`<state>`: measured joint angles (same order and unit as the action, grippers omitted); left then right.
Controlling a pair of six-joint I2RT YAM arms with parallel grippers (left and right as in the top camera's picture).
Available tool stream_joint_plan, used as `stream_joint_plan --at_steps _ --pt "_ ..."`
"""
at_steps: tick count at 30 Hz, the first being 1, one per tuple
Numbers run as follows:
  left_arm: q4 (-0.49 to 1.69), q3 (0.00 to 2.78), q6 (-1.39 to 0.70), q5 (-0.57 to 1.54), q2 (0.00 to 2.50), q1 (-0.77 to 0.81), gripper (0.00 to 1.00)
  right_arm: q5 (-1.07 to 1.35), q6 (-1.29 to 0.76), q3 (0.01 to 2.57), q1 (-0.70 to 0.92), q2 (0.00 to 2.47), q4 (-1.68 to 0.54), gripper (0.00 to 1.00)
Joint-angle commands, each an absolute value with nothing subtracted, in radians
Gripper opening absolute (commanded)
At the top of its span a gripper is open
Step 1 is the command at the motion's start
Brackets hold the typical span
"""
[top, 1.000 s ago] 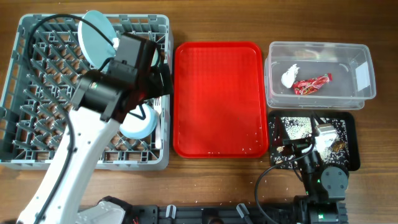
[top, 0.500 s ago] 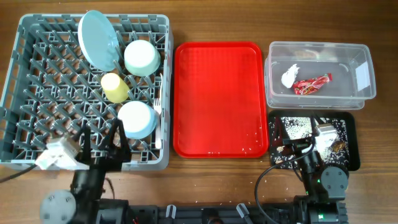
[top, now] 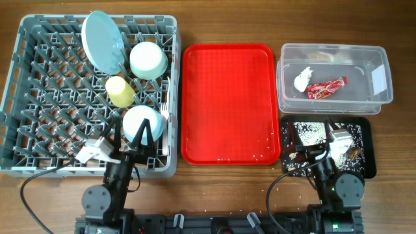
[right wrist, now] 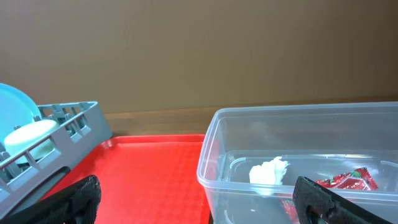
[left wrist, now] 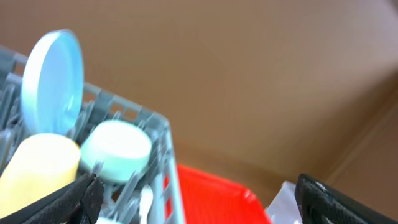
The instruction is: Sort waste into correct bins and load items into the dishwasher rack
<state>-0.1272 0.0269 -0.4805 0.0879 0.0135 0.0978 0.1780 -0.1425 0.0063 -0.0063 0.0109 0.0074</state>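
Note:
The grey dishwasher rack (top: 19, 65) holds the light-blue plate (top: 103, 40) upright, two mint bowls (top: 148, 60) (top: 142, 123), the yellow cup (top: 119, 91) and white cutlery (top: 166, 107). The clear tub (top: 335, 47) holds the white tissue (top: 303, 79) and red wrapper (top: 326, 87). The black tray (top: 369, 149) holds rice scraps (top: 311, 132). My left gripper (top: 132, 140) is open and empty at the rack's front edge; its wrist view (left wrist: 199, 205) shows plate (left wrist: 53, 81), cup (left wrist: 40, 162) and bowl (left wrist: 117, 149). My right gripper (top: 314, 155) is open and empty over the black tray; its wrist view (right wrist: 199, 208) shows tissue (right wrist: 268, 171) and wrapper (right wrist: 348, 182).
The flat red serving tray (top: 227, 97) lies between the rack and the bins, with a few specks near its front edge. It also shows in the right wrist view (right wrist: 149, 180). Both arm bases sit at the table's front edge.
My left arm has pulled back from above the rack to the front edge, uncovering the bowls and cup. The right arm has not moved.

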Motion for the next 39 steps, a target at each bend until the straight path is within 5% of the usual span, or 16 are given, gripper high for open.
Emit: stream_joint_plan --at_steps 1,6,39 --pt "0.072 0.006 -0.453 0.059 0.003 0.093 1.0 0.165 -0.158 0.005 -0.001 0.004 0.013 1.0" --pt "0.076 0.006 -0.016 0.055 0.003 0.094 1.0 0.165 -0.158 0.005 -0.001 0.004 0.013 1.0" --pt "0.075 0.006 -0.007 0.052 0.004 0.094 1.0 0.165 -0.158 0.005 -0.001 0.004 0.013 1.0"
